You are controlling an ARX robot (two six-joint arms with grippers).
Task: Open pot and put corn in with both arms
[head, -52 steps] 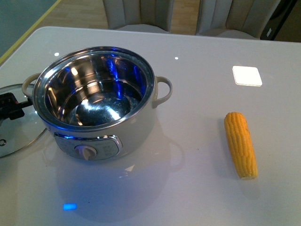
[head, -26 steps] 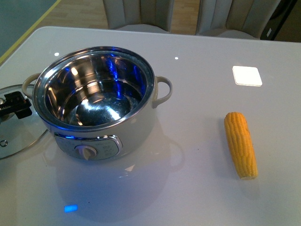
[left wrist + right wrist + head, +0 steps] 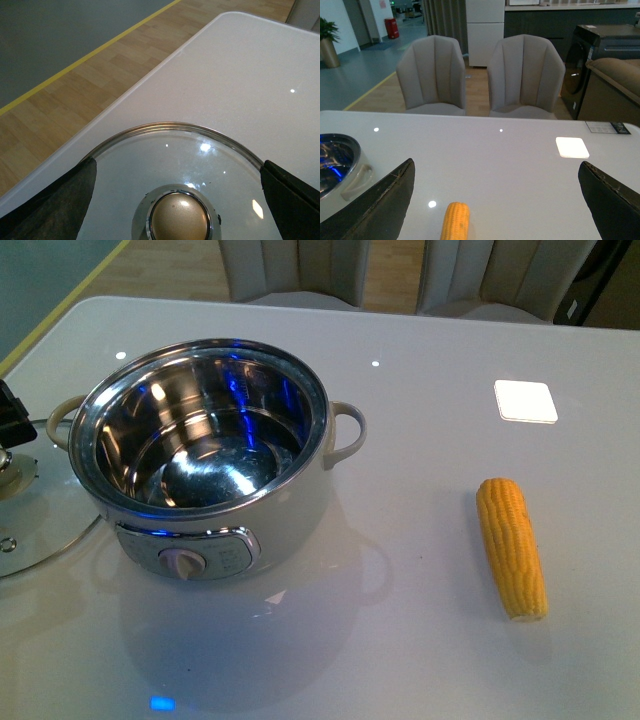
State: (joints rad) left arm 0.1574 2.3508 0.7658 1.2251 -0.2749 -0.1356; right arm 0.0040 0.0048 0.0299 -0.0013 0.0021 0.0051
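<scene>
The pot point(image 3: 205, 465) stands open at the table's centre-left, its steel bowl empty; its edge also shows in the right wrist view point(image 3: 337, 162). The glass lid point(image 3: 35, 530) lies flat on the table left of the pot. My left gripper point(image 3: 178, 165) is open above the lid point(image 3: 175, 127), jaws wide on either side of its knob point(image 3: 179, 216) and not touching it; only its tip shows in the front view point(image 3: 14, 415). The corn point(image 3: 511, 545) lies on the table at the right. My right gripper point(image 3: 496, 165) is open above the table, with the corn point(image 3: 455, 222) below it, nearer the left finger.
A white square pad point(image 3: 525, 400) lies on the table behind the corn. Two grey chairs point(image 3: 480, 75) stand behind the table's far edge. The table's left edge point(image 3: 100, 120) runs close by the lid, with wooden floor beyond.
My left gripper has lifted away from the lid's knob and drawn back toward the left edge of the front view. The lid stays on the table. Pot and corn have not moved.
</scene>
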